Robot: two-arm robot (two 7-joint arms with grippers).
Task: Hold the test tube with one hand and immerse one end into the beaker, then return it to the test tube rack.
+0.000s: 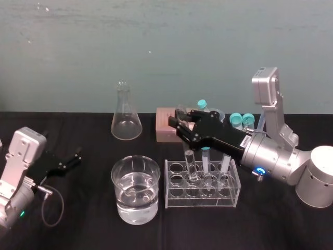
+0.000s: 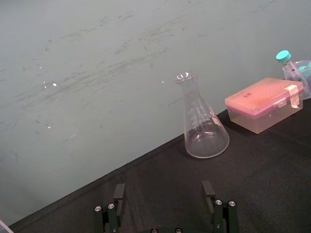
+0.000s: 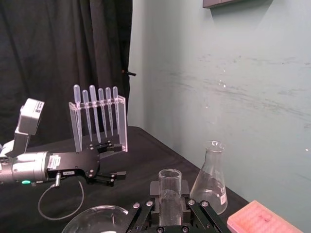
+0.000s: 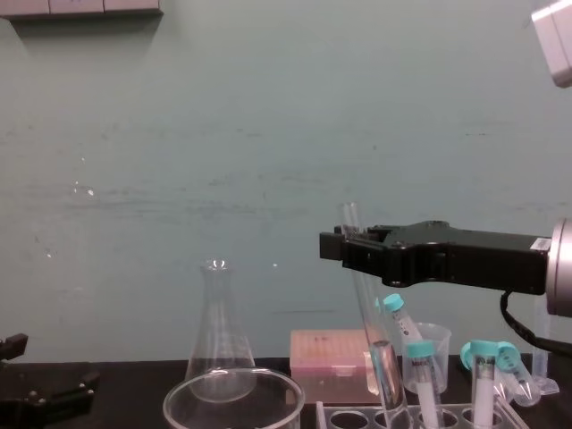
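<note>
The right gripper was seen with its fingers clenched on the test tube, just under the flared rim. Below the fingers the tube ran down at a tilt, and its lower end stood inside a hole of the test tube rack. The beaker, part filled with clear liquid, stood on the bench ahead of the fingertips and lower, just beside the rack's end. The left gripper was parked well apart from all this, its fingers spread with nothing between them.

For the step to be done well, the tube would best be brought upright and then moved only along its own length, so that the glass was not levered against the edge of the hole. A firm but not crushing grasp was called for, thin glass being judged both slippery and brittle. The teal-capped tubes, just behind the fingers in the same rack, were to be left untouched.

It could not be told whether the tube was being drawn out of the rack or seated in it. The tube's bottom was cut off in the chest view, and whether any liquid clung inside the tube could not be made out.
</note>
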